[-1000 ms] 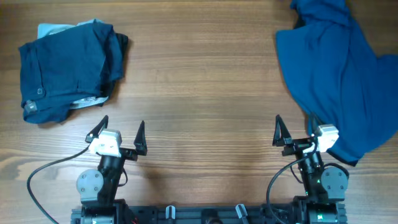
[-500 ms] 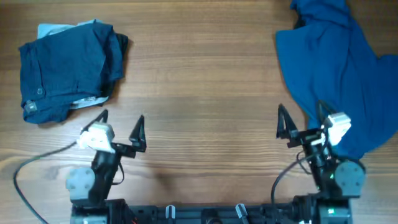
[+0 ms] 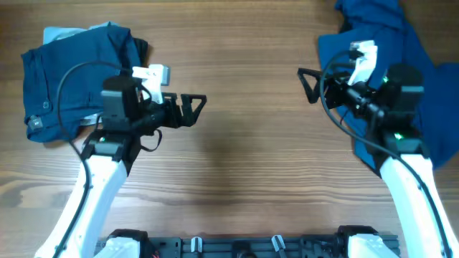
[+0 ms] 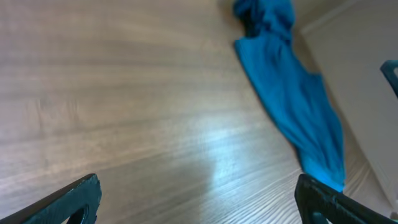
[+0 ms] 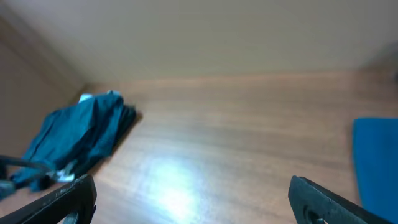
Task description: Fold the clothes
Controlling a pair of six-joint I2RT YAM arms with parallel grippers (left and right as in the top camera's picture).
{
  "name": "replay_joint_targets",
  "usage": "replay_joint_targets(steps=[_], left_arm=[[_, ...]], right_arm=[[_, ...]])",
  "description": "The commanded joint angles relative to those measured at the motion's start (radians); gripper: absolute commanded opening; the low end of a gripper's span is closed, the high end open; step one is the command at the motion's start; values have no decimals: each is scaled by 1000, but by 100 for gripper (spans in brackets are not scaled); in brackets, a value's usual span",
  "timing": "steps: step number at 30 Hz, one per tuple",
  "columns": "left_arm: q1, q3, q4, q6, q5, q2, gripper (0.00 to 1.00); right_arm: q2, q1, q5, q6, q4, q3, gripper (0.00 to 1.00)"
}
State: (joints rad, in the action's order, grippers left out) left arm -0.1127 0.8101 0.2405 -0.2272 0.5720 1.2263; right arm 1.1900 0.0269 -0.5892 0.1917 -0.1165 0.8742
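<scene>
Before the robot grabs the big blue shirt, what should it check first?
1. The left pincer is open: ok.
2. The right pincer is open: ok.
3. Both hold nothing: ok.
4. The blue shirt lies flat: not ok, rumpled.
5. The dark navy pile is apart from it: ok, bare table between.
6. Where its collar is: cannot tell.

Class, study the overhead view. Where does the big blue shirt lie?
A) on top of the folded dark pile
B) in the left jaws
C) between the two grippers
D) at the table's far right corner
D: the blue shirt is spread over the far right corner of the table, well apart from the dark pile at the far left.
</scene>
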Motion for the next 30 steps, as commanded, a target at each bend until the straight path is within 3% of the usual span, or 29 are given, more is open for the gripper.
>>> replay_joint_targets(steps=[1, 4, 6, 7, 11, 15, 19, 22, 25, 30], left_arm=[[-6, 16, 1, -13, 17, 97, 100], [-6, 16, 5, -14, 18, 174, 100], [-6, 16, 7, -21, 22, 195, 100], [-7, 16, 1, -21, 24, 195, 100], [-26, 47, -40, -16, 66, 195, 100], [-102, 259, 90, -17, -180, 195, 99], [-157, 389, 204, -16, -306, 195, 99], [-218, 389, 236, 18, -312, 214, 100], [-303, 389, 225, 66, -325, 268, 100], [-345, 389, 232, 35, -323, 319, 100]], right_arm=[[116, -4, -85, 166, 47, 21, 100], [184, -4, -89, 230, 16, 21, 100], [211, -4, -88, 90, -38, 21, 100], [218, -4, -45, 13, -72, 21, 100], [218, -4, 215, 18, -202, 69, 99], [219, -3, 523, 54, -476, 327, 98], [219, 50, 698, 237, -542, 397, 95], [249, 172, 694, 314, -605, 397, 98], [330, 298, 558, 312, -614, 395, 99], [542, 321, 550, 306, -627, 394, 99]])
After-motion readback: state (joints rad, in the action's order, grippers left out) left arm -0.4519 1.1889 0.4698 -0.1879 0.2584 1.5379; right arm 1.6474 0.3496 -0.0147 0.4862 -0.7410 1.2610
